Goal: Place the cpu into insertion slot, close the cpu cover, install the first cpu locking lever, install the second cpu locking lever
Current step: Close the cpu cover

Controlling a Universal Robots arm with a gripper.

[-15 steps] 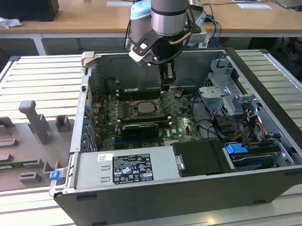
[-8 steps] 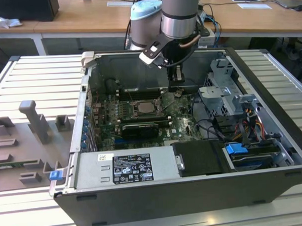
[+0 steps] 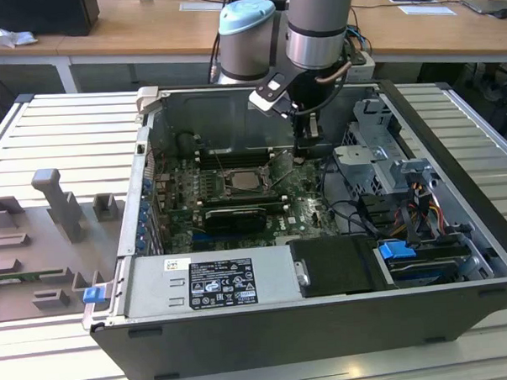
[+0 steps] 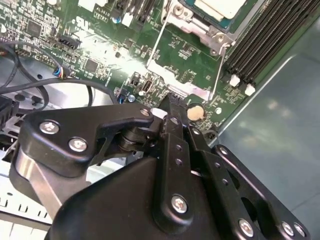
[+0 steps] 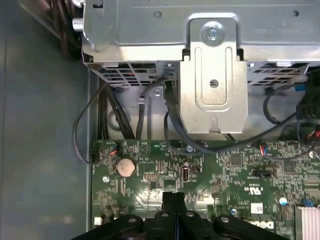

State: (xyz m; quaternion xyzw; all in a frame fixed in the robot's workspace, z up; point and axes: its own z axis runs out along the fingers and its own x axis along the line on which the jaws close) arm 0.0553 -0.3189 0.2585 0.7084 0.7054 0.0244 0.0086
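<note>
**Claw Hanging Beside the Filled Slot**

In the exterior view, the claw (image 3: 305, 154) is hanging inside the open computer case (image 3: 453, 139) on the slatted surface (image 3: 57, 123), near the slot (image 3: 226, 183) and to the exterior view's right of it. The chip (image 3: 247, 181) is lying flat in the slot, pale face up, its edges running square with the rim.

In the second wrist view, the claw (image 4: 172, 100), its fingers pressed together on nothing, is pointing at the green board (image 4: 100, 45) just beside a coin battery (image 4: 195, 112). The silvery cover (image 4: 200, 25) is lying around the chip.

In the first wrist view, the joined fingertips (image 5: 168, 197) are hanging over the board near the battery.
</note>
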